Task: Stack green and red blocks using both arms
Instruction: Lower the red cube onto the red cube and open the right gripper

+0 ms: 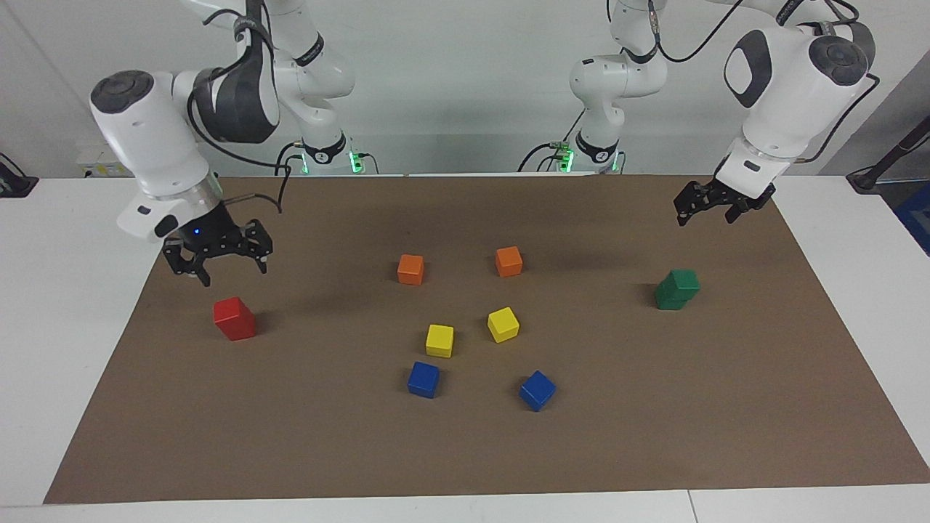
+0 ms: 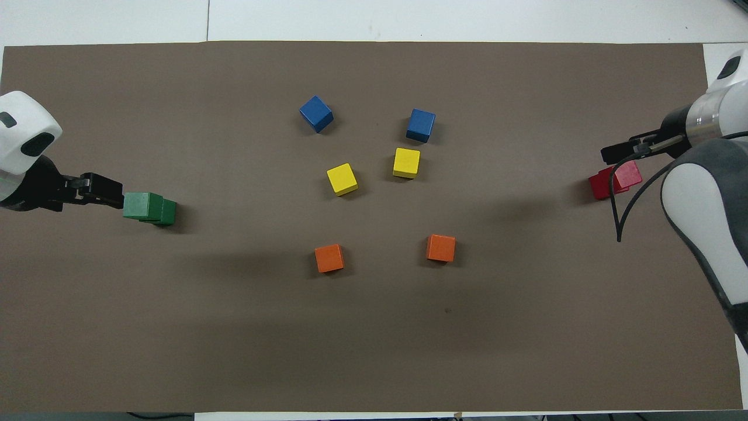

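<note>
Two stacks standing on brown mat (image 1: 654, 436): green blocks (image 1: 676, 290) at left arm's end, red blocks (image 1: 234, 318) at right arm's end. Left gripper (image 1: 710, 209) and right gripper (image 1: 221, 263) raised above them, fingers spread, empty.

Two cameras cover one table (image 1: 43, 305) under a brown mat (image 1: 654, 436). The facing view looks from high up across the table toward the robots, so their bases stand at its top edge against a pale wall, and it takes in the whole mat plus both arms almost to the shoulder. The overhead view looks steeply down from above the robots' own end, pointing the way they face; the mat (image 2: 175, 351) fills nearly the entire picture and the arms enter only at its side edges. Both views share the mat and everything lying on it, turned half a circle from one to the other.
</note>
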Robot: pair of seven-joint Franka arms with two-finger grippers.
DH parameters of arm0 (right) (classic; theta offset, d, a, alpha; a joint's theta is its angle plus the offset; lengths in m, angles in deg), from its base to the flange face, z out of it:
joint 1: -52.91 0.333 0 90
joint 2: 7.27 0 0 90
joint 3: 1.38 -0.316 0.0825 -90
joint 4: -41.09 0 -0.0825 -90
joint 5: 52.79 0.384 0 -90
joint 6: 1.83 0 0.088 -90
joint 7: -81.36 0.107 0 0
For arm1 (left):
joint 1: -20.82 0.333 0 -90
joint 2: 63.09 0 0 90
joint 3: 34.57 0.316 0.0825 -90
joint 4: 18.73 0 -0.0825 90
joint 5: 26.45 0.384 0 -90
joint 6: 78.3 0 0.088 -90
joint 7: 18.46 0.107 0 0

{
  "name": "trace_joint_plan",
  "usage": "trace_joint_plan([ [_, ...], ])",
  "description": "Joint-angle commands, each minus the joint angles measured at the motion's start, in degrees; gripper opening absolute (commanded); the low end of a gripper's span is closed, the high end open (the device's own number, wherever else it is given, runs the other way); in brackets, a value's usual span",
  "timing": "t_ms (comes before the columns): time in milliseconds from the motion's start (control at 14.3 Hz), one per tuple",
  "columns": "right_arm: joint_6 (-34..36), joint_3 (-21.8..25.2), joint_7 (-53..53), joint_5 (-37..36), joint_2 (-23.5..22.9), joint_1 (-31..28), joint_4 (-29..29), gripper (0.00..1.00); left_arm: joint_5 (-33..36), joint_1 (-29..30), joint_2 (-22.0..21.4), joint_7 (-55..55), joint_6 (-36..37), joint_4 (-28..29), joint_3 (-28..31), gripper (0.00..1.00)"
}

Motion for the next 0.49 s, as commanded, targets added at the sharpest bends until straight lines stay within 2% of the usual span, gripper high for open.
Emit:
trace_joint_plan([
  [0, 5.56, -0.2, 0.97, -0.81, 1.72, -0.12, 3.28, 1.0, -0.88, 0.21, -2.53, -3.03, 0.26, 2.53, -0.21, 1.0],
  [419, 16.28, -0.2, 2.36, -0.72, 5.25, -0.55, 4.16, 1.0, -0.88, 0.39, -2.79, -3.05, 2.46, 0.6, -0.3, 1.0],
])
